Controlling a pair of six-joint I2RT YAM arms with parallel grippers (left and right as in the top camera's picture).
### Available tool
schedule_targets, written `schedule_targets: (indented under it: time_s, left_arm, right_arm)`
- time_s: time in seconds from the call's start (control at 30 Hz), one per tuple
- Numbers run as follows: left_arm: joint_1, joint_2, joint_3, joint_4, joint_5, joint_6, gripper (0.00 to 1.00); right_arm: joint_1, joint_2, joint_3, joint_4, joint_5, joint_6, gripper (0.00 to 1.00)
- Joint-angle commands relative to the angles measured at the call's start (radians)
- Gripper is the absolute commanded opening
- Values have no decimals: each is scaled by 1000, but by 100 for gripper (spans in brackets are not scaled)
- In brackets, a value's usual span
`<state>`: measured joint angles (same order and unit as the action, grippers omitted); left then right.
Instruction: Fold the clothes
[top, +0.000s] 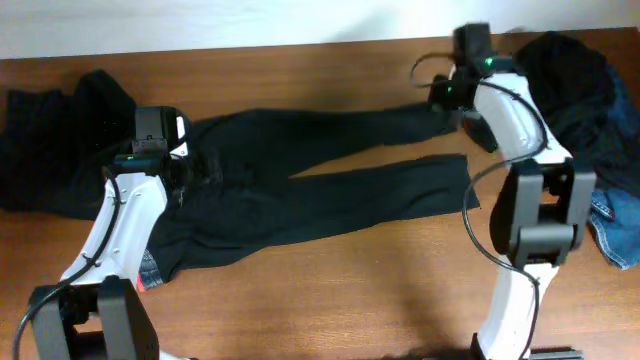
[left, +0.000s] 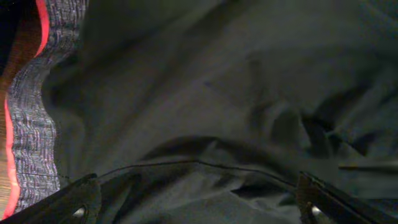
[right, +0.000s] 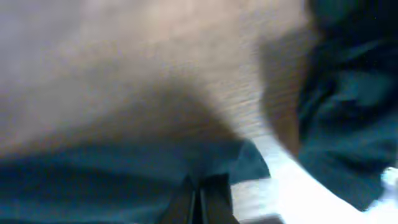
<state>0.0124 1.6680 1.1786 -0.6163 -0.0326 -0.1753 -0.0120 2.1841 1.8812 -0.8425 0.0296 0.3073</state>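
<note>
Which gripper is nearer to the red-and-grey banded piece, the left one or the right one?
Left. The left gripper hangs just beside the red-and-grey banded piece; the right gripper is far across the table, at the leg end of the black trousers.

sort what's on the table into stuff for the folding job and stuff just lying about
For the job: black trousers, left dark pile, right dark pile, blue jeans, red-and-grey banded piece.
Not for it: only the wooden table underneath.
</note>
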Motion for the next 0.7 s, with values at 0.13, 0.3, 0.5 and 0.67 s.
schedule_targets:
  time_s: [0.13, 0.3, 0.5, 0.67]
  left_arm:
    - [-4, -15, 8, 0, 4, 16, 99]
    - [-4, -15, 4, -4, 4, 16, 99]
    - [-6, -15, 4, -5, 4, 16, 99]
    - [-21, -15, 4, -5, 4, 16, 99]
  right_arm:
    - [5, -48, 91, -70, 122, 187, 4]
    - [5, -48, 95, -68, 196, 297, 4]
    - [5, -48, 95, -63, 365, 505, 4]
    - [5, -27, 94, 6, 386, 517, 4]
